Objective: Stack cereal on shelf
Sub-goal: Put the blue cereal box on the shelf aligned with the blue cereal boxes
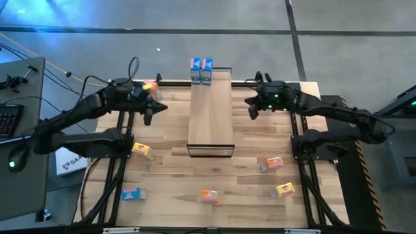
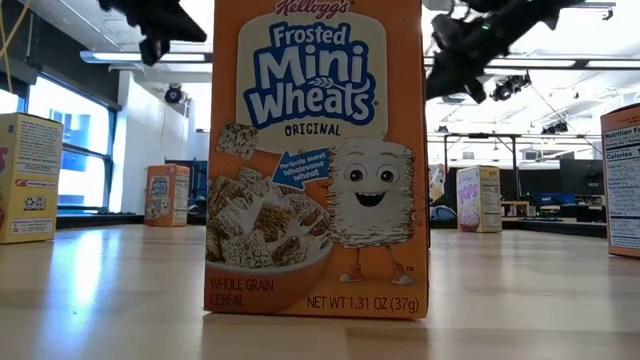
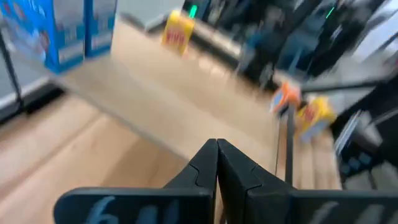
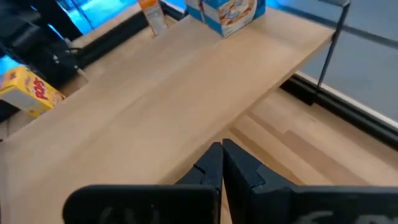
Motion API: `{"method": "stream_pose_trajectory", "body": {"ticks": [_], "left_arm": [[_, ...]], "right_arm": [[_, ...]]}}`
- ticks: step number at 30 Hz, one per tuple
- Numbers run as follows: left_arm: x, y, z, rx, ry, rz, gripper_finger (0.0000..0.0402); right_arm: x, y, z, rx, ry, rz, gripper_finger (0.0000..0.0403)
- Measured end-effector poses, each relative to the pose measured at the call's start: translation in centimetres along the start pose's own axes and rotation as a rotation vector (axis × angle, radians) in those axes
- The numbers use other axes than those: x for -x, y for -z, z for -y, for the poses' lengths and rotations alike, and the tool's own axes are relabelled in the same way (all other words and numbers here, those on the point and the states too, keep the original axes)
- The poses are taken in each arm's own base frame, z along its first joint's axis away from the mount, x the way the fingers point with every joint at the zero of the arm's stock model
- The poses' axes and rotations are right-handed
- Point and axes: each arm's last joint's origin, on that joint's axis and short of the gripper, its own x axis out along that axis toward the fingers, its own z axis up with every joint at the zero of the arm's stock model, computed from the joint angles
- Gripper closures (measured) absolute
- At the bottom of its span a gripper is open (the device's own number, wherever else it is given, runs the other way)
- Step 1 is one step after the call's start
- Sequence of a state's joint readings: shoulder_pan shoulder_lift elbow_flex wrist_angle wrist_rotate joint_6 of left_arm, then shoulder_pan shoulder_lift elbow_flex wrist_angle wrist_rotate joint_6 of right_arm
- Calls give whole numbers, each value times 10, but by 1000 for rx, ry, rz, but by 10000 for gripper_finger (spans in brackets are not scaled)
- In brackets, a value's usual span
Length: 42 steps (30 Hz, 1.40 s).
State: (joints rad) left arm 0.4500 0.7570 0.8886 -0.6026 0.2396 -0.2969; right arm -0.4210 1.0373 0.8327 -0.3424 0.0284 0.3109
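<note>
Low view: an orange Frosted Mini-Wheats box [image 2: 315, 160] stands upright on the tabletop [image 2: 520, 300], nearest the lens and filling the centre; farther back, a yellow box [image 2: 28, 177] at the left edge, a small orange box [image 2: 166, 195] and a yellow-and-white box [image 2: 481, 199] beyond, and part of one more box [image 2: 622, 180] at the right edge. Two dark arms enter from above, both clear of the boxes. High view: the shelf [image 1: 210, 114], a long light-wood unit, lies along the middle of the tabletop [image 1: 169, 169], with two blue boxes [image 1: 201, 70] upright side by side at its far end. Loose cereal on the tabletop: a yellow box near the left arm [image 1: 143, 151], a blue box [image 1: 133, 194] at front left, an orange box [image 1: 208, 195] at front centre, an orange box [image 1: 272, 164] and a yellow box at front right [image 1: 285, 190]. The left end effector [image 1: 148, 117] hangs just left of the shelf; the right end effector [image 1: 252, 112] hangs just right of it; neither touches anything. Left wrist view: left end effector [image 3: 217, 163] clenched, empty, beside the shelf plank; blue boxes at one end, blurred yellow and orange boxes beyond. Right wrist view: right end effector [image 4: 222, 163] clenched, empty, at the plank's edge; blue boxes at the far end.
</note>
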Motion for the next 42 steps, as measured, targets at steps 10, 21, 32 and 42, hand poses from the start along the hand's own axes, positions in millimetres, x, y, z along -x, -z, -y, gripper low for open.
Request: {"method": "stream_pose_trajectory", "body": {"ticks": [10,21,32,42], "left_arm": [[-3,-16,77,-134,154,-477,374],[-9,-1,171,63,112,-794,232],[-12,75,218,-38,-131,-1093,145],[-28,129,246,-146,-192,-1278,124]], "right_arm": [[46,7,29,103,-74,137,403],[55,4,37,178,-90,170,403],[50,5,38,175,-104,148,403],[50,5,38,166,-128,143,403]]}}
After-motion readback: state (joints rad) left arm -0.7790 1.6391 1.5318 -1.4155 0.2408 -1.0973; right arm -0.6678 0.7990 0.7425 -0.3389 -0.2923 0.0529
